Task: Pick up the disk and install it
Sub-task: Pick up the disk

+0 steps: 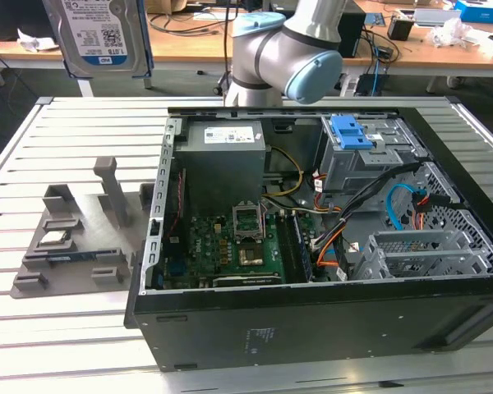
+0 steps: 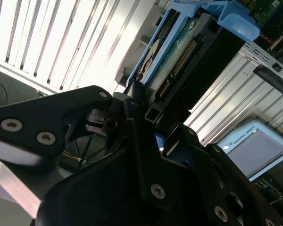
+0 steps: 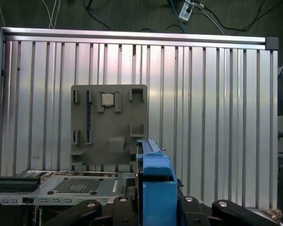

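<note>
The disk hangs upright, label facing out, high above the slotted table and well clear of the open computer case, off toward the exterior view's left and over the grey parts fixture beside the case. The gripper is clamped on one end of its blue carrier frame.

The step looks like the carry. Doing it well means a square, firm clamp so the drive cannot swing, and enough height to pass the case wall and cables. The arm's shoulder joint sits behind the case, with the wrist pointing down at the table.
</note>
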Robot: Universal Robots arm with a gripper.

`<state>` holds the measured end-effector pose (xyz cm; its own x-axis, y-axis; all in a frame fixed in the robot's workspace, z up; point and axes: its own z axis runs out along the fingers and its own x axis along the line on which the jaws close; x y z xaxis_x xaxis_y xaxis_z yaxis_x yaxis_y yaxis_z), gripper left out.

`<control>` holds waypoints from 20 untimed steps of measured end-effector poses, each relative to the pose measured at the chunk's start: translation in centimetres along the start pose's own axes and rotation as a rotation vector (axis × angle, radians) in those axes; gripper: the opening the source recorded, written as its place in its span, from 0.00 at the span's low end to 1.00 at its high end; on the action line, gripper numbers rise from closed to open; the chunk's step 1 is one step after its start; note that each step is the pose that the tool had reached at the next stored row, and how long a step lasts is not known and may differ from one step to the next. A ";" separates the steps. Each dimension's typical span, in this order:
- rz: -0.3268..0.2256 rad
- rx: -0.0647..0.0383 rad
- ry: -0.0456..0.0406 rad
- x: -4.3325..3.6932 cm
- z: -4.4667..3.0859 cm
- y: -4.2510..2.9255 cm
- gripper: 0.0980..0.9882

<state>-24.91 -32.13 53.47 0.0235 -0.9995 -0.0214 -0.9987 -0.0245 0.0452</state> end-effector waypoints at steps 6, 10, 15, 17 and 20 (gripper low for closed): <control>0.000 0.000 0.0000 0.04 -0.07 -1.67 0.30; 0.000 0.000 0.0000 0.07 -0.15 -3.19 0.30; 0.000 0.000 -0.0001 0.11 -0.21 -4.65 0.30; 0.000 0.000 -0.0001 0.12 -0.24 -5.25 0.30; 0.000 0.000 0.0000 0.14 -0.28 -6.11 0.30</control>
<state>-18.79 -32.13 53.47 0.0235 -0.9995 -0.0214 -0.9987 -0.0244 0.0452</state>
